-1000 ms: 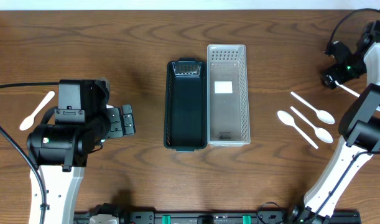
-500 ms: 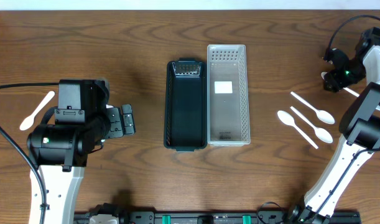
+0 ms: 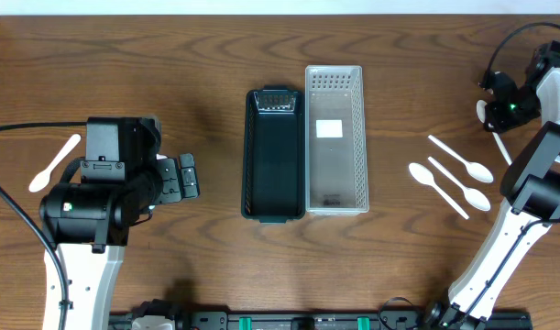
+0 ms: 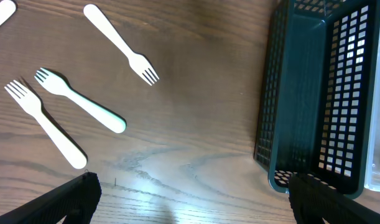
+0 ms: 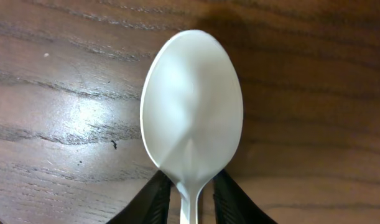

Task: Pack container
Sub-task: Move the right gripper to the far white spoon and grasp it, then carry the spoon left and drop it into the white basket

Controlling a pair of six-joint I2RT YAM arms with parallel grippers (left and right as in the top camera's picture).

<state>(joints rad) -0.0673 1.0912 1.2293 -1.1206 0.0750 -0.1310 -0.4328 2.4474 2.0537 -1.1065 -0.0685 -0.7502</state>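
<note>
The right tool (image 3: pixel 496 108) sits at the far 2 o'clock corner of the desk (image 3: pixel 417 55), closing on the narrow neck of a white spoon (image 5: pixel 193 106). Its fingers (image 5: pixel 153 200) are closing just below the bowl, which lies flat on the wood and points toward 12 in the wrist view. The left tool (image 3: pixel 184 176) waits released at 9 o'clock, with nothing between its jaws. The grip is the weak point. It will sit on a thin, smooth stem close to the bowl, so the long handle could swing or the spoon could twist and slip out on the lift. If the spoon turns crosswise it may catch on a basket rim instead of dropping in. The dark basket (image 3: pixel 247 156) and the clear basket (image 3: pixel 363 137) stand touching at the centre, both long and narrow, so the spoon probably needs to line up with their 12-to-6 axis. The right tool is near the desk's 3 o'clock edge, and a fumble there could send the spoon off the desk. Three loose spoons (image 3: pixel 461 158) lie at 3 o'clock, below the likely path to the baskets, so a low pass could scatter them. The wood between them and the clear basket is bare. On the left, the forks (image 4: pixel 78 101) and a lone spoon (image 3: pixel 55 163) lie well apart from the baskets.
</note>
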